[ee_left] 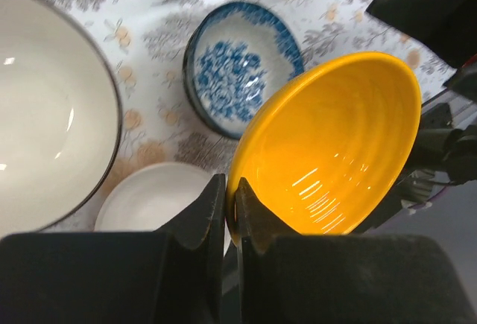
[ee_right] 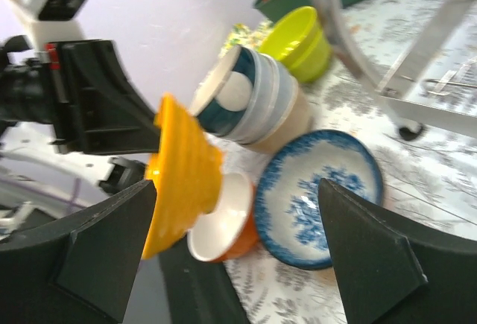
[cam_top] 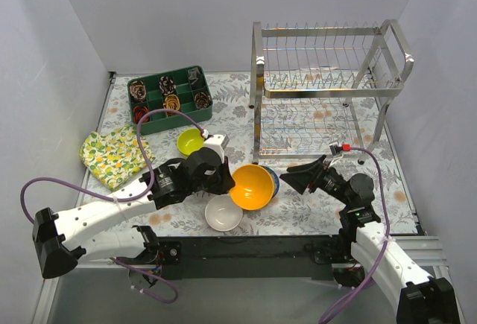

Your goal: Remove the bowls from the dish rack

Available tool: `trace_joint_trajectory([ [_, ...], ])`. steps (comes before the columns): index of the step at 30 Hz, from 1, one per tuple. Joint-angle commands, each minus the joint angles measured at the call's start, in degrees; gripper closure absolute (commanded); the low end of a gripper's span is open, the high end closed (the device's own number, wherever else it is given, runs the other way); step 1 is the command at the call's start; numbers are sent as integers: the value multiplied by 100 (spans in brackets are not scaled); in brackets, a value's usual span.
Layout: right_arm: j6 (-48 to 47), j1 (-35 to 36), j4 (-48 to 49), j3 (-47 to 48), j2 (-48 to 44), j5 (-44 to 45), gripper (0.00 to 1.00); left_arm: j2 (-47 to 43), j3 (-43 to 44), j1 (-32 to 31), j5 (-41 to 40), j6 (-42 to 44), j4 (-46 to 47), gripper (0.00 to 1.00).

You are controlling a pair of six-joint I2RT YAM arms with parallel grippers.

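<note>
My left gripper [cam_top: 223,179] [ee_left: 229,205] is shut on the rim of an orange-yellow bowl [cam_top: 251,187] [ee_left: 335,145] [ee_right: 182,175] and holds it tilted above the table. Below it are a white-lined orange bowl [cam_top: 223,213] [ee_left: 153,197] [ee_right: 227,216] and a blue-patterned bowl [cam_top: 273,179] [ee_left: 238,71] [ee_right: 317,197]. A stack of bowls [ee_right: 250,104] [ee_left: 45,108] stands behind the left gripper, and a lime-green bowl [cam_top: 190,141] [ee_right: 302,41] sits further back. The chrome dish rack [cam_top: 328,89] stands at the back right with no bowls showing in it. My right gripper [cam_top: 302,175] [ee_right: 238,253] is open and empty, facing the orange-yellow bowl.
A dark green compartment tray [cam_top: 170,94] with small round items sits at the back left. A yellow-green patterned cloth [cam_top: 115,156] lies at the left. A floral mat [cam_top: 305,208] covers the table. Walls close in on both sides.
</note>
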Motion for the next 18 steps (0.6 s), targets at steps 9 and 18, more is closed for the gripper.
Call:
trace_joint_trajectory([
  [9,-1406,-6,-1674,473,-196,814,1,-433,-35,5,381,-900,-2346,100],
  [18,-1555,-15,-1683,534,-284,840,1,-442,-369,14,55,-1261,-2593,95],
])
